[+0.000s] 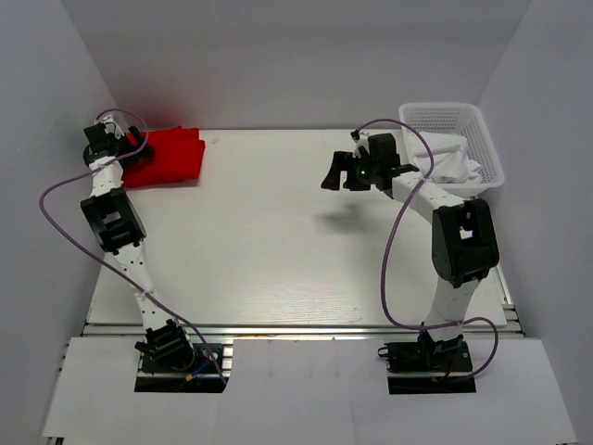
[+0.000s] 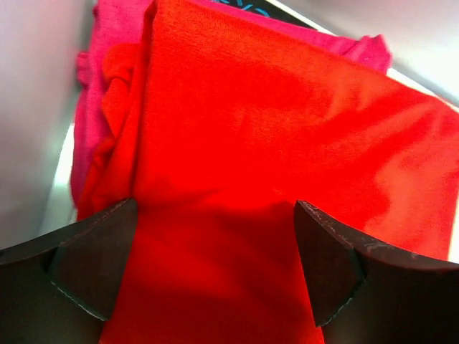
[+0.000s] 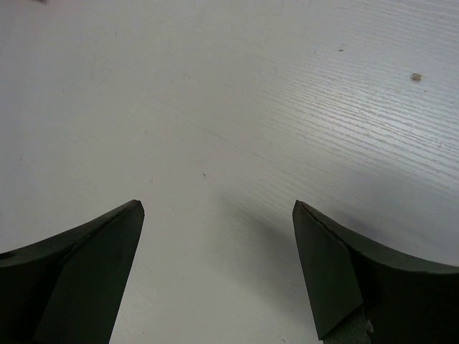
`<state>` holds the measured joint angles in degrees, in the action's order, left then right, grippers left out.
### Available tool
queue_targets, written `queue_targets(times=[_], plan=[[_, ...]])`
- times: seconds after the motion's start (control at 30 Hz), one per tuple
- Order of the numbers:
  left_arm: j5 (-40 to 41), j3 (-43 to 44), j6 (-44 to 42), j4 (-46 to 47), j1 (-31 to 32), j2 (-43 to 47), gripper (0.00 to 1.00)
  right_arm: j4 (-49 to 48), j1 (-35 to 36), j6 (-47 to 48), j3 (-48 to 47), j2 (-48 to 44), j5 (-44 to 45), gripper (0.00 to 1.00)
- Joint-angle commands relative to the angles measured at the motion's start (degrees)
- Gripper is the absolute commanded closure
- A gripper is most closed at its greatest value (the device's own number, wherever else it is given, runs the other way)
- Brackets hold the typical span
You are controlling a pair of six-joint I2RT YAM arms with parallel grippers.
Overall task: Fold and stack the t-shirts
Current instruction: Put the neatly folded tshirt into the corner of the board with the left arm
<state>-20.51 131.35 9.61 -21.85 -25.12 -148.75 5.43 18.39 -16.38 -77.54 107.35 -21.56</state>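
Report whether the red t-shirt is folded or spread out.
Folded: the red t-shirt is a compact rectangle in the far left corner of the table, layered edges showing, atop the crimson t-shirt.

White wood-grain tabletop (image 1: 278, 241) bears a folded bright red t-shirt (image 1: 167, 156) atop a pinkish crimson t-shirt (image 2: 118, 25) at far left, a white plastic lattice basket (image 1: 445, 116) far right

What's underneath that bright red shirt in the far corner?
A pinkish crimson cotton shirt lies beneath the bright red cotton shirt, peeking out along two edges. The rest is covered.
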Motion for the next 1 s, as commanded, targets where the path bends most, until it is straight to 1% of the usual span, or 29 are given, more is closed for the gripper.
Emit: queue_targets(times=[0.0,0.1,0.23,0.27,0.33,0.37,0.4,0.43,0.47,0.53,0.57,0.6,0.63,0.67,0.7,0.73,0.77,0.83,0.87,0.9,0.93,0.97], plan=[[-4.6,-0.2,3.4,-0.6,-0.9,2.1,0.0,-0.4,0.0,-0.2,-1.8,-0.7,-1.3,0.1],[-7.1,-1.7,2.8,1.5,-0.9,3.8,0.0,-0.3,0.1,0.6,-1.2,-1.8,-1.1,0.1],[-8.1,-4.0,2.2,3.7,-0.4,9.2,0.0,-1.1,0.0,1.5,0.3,-3.3,-1.1,0.1],[-10.4,-5.0,4.1,6.6,-0.4,9.2,0.0,-1.2,0.0,1.7,0.6,-4.2,-1.2,0.1],[-14.4,-5.1,7.7,5.9,-0.4,9.2,0.0,-2.4,0.2,2.0,1.7,-4.8,-1.8,0.1],[-16.4,-6.4,8.6,9.4,-0.4,10.0,0.0,-2.5,0.2,2.1,2.3,-5.5,-2.1,0.1],[-18.1,-10.5,10.2,11.6,0.2,11.1,0.0,-3.7,0.3,3.1,3.5,-6.1,-3.0,0.1],[-18.1,-13.2,10.7,13.9,0.2,12.5,0.0,-4.0,0.2,3.2,3.5,-6.4,-3.1,0.1],[-16.9,-18.8,10.7,18.3,0.8,14.1,0.0,-4.3,0.4,3.6,4.6,-7.1,-3.0,0.1],[-15.8,-24.4,10.7,22.2,1.4,20.2,0.0,-4.5,0.5,4.9,4.9,-7.7,-4.3,0.1],[-16.6,-30.4,10.7,25.2,1.4,22.7,0.0,-4.5,0.5,5.4,5.2,-8.2,-5.5,0.1],[-16.6,-33.0,10.7,29.8,2.0,25.1,0.0,-4.7,0.8,5.7,5.7,-8.5,-5.9,0.1],[-16.6,-35.2,10.1,31.0,2.0,29.9,0.0,-4.6,1.0,6.6,5.9,-8.8,-5.9,0.1],[-16.6,-38.2,8.3,31.0,2.6,32.2,0.0,-4.7,1.1,7.2,6.2,-9.3,-5.9,0.1],[-15.4,-39.5,7.2,29.9,2.6,34.4,0.0,-4.8,1.4,7.3,6.6,-9.4,-5.9,0.1],[-14.4,-40.6,6.0,28.9,3.9,36.5,0.0,-6.4,1.5,7.6,7.1,-10.0,-5.9,0.1],[-12.0,-43.3,3.9,27.7,4.5,40.9,0.0,-6.9,1.6,7.6,7.6,-10.7,-5.6,0.1],[-9.2,-46.4,2.3,25.6,6.8,45.3,0.0,-9.3,1.6,6.4,10.4,-11.8,-5.3,0.1],[-5.3,-48.7,1.6,23.8,7.8,47.2,0.0,-9.9,1.4,5.9,11.1,-13.1,-5.2,0.1],[-4.0,-49.9,0.6,21.5,8.9,51.0,0.0,-10.7,1.3,5.1,13.8,-14.3,-5.2,0.1],[-2.7,-51.3,0.6,20.8,9.8,52.9,0.0,-11.8,1.0,4.2,14.7,-15.1,-4.8,0.1],[-0.3,-54.9,1.3,20.8,12.1,54.9,0.0,-13.4,1.1,3.7,15.8,-16.7,-4.4,0.1]])
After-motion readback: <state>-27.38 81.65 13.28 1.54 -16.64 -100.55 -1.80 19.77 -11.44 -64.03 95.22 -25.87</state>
